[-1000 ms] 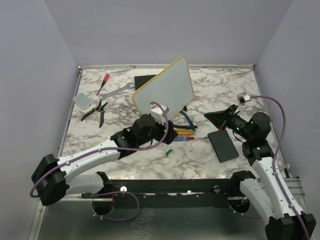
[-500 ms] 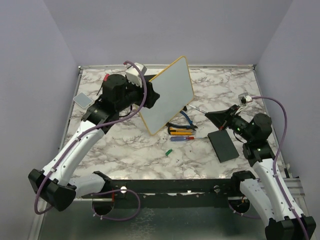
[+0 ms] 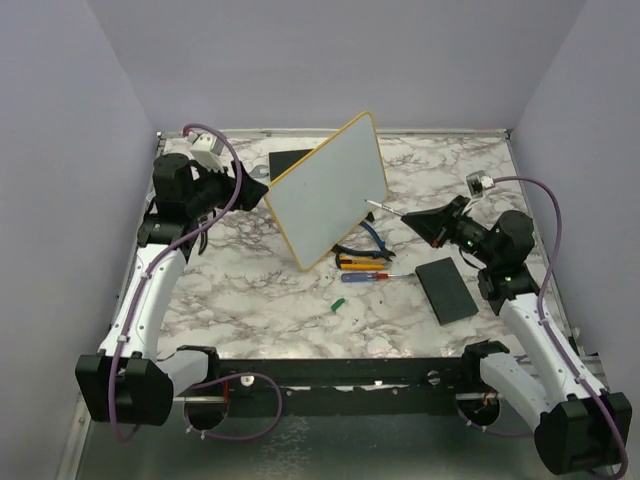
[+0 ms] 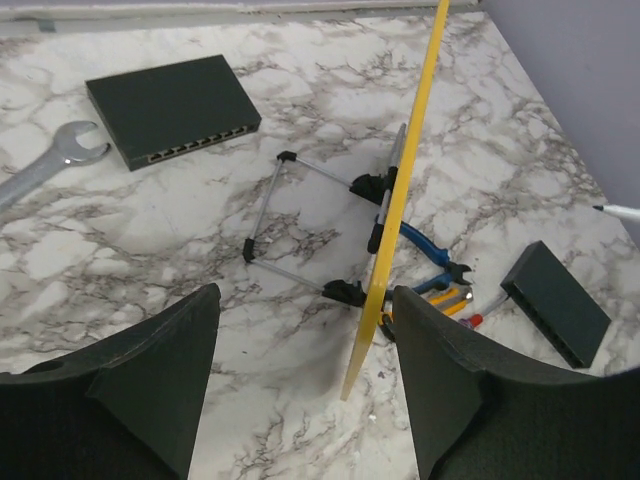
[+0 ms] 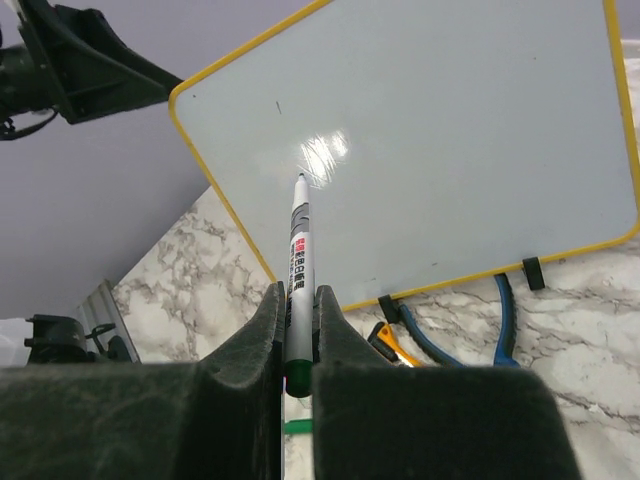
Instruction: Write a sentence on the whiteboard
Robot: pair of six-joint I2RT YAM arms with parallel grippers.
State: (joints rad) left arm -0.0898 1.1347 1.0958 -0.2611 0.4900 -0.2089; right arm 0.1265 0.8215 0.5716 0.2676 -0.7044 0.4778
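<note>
The whiteboard stands tilted on a wire stand at mid table, its yellow rim edge-on in the left wrist view. Its face is blank except for a tiny dark mark; no sentence shows. My right gripper is shut on a white marker, whose tip is still well short of the board's face. My left gripper hangs open left of the board and holds nothing; the board's lower corner lies ahead between its fingers.
Behind the board lie a black box and a wrench. Blue pliers and screwdrivers lie at the board's foot. A second black box and a green cap are nearer the front.
My left arm has swung from in front of the board round to its left side at the back. My right gripper has carried the marker slightly toward the board.
</note>
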